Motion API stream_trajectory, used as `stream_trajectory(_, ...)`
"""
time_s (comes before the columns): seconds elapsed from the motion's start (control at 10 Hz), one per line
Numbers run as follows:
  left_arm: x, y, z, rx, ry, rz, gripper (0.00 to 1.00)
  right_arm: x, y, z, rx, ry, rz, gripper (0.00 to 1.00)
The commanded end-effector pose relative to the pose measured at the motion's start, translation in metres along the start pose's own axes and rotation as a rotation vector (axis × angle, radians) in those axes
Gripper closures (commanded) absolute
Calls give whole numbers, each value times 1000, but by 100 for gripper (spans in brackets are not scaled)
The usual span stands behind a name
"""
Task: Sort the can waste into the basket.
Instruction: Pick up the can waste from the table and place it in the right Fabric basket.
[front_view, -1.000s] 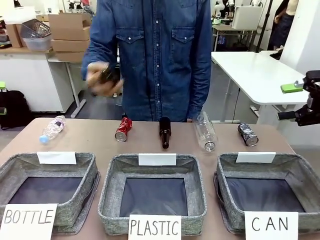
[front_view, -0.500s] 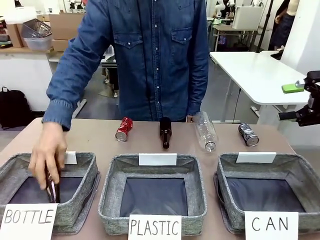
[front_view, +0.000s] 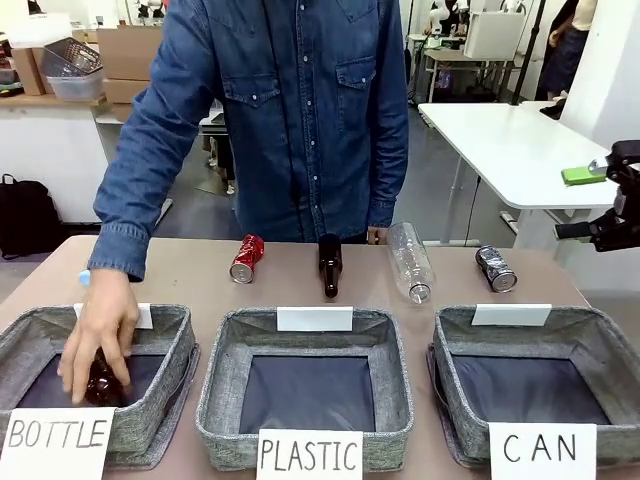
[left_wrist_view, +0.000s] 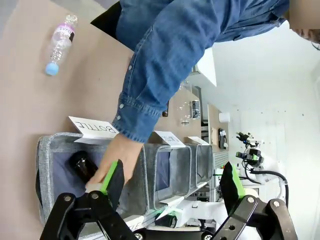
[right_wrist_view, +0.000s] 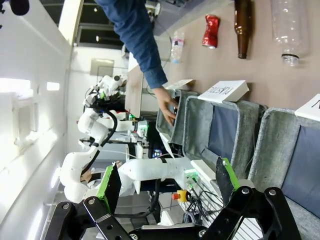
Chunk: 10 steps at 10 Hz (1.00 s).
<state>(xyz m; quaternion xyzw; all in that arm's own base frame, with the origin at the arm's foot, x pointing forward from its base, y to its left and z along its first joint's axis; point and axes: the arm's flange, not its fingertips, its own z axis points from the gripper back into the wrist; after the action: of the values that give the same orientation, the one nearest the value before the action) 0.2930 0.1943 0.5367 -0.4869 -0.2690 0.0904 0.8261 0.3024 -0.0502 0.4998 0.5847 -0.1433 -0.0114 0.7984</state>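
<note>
- My left hand (left_wrist_view: 172, 172) is spread wide with nothing between its green pads, hanging above the worktop's (front_view: 200, 285) left end.
- My right hand (right_wrist_view: 167, 172) is also spread and holds nothing, up off the worktop on the right side.
- The red can (front_view: 247, 258) lies on its side near the far edge, beyond the left corner of the PLASTIC basket (front_view: 225, 370).
- The dark can (front_view: 496, 268) also lies on its side on the worktop, just beyond the far rim of the CAN basket (front_view: 590, 335).
- The CAN basket sits front right with its dark lining showing, a white tag on the far rim and the CAN card (front_view: 541, 450) in front.
- Between the two cans lie a brown bottle (front_view: 330, 264) and a clear bottle (front_view: 409, 262), both on their sides and apart from each other.
- The person's hand (front_view: 98, 335) reaches down into the BOTTLE basket (front_view: 30, 330), with its fingers on a dark bottle (front_view: 103, 383) inside.
- A small plastic bottle (left_wrist_view: 60, 44) with a blue cap lies far left on the worktop.
</note>
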Motion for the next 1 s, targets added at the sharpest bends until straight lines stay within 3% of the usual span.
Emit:
stream_trajectory(0.0, 4, -2, 7, 19, 15, 4, 0, 4, 1, -2, 22, -11, 28, 0)
stream_trajectory(0.2, 8, -7, -6, 20, 46, -14, 0, 4, 1, -2, 22, -11, 28, 0)
stream_trajectory(0.4, 26, -16, -62, 103, 173, -24, 0, 4, 1, -2, 22, -11, 28, 0)
stream_trajectory(0.9, 57, -61, -273, 535, 323, -98, 0, 4, 1, -2, 22, -11, 28, 0)
